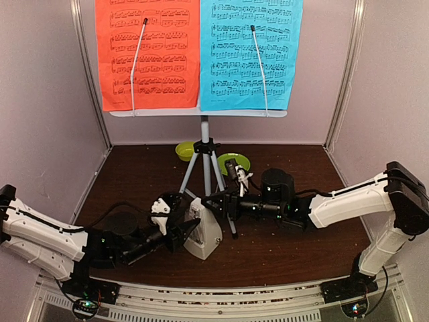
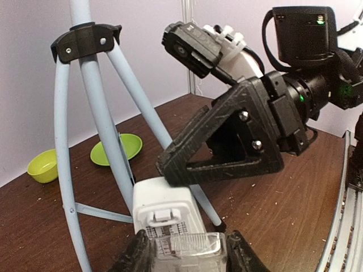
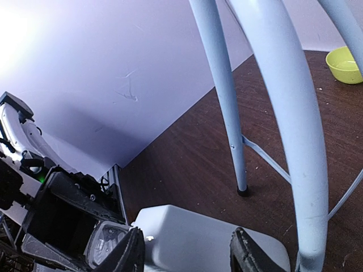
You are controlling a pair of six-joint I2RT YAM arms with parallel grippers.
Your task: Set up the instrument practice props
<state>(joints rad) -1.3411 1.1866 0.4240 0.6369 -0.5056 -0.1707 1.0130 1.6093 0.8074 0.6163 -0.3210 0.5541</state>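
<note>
Left end effector (image 2: 187, 258) reaches in from about 8 o'clock in the top view. Its two fingers are clamped on either side of the clear front cover of the small whitish pyramid metronome (image 1: 204, 236), so it is grasping it. The metronome sits near the middle of the dark counter (image 1: 134, 174), at 6 o'clock from the grey folding tripod (image 1: 206, 147) and just beside the tripod's near legs.

From 3 o'clock, the right end effector (image 3: 188, 255) straddles the same metronome near its top, one finger on each side of the white body. I cannot tell whether those fingers press on it or only bracket it.

At 12 o'clock the tripod stands upright and carries the pale grey perforated music-stand desk (image 1: 167, 113). The red music sheet (image 1: 147, 54) is on the left of the desk and the blue music sheet (image 1: 251, 54) on the right, side by side. A thin wire arm lies across each sheet.

Behind the tripod's legs, a lime-green bowl (image 1: 186, 151) sits at 11 o'clock from the metronome. A lime-green plate (image 1: 234, 163) sits at 1 o'clock.
</note>
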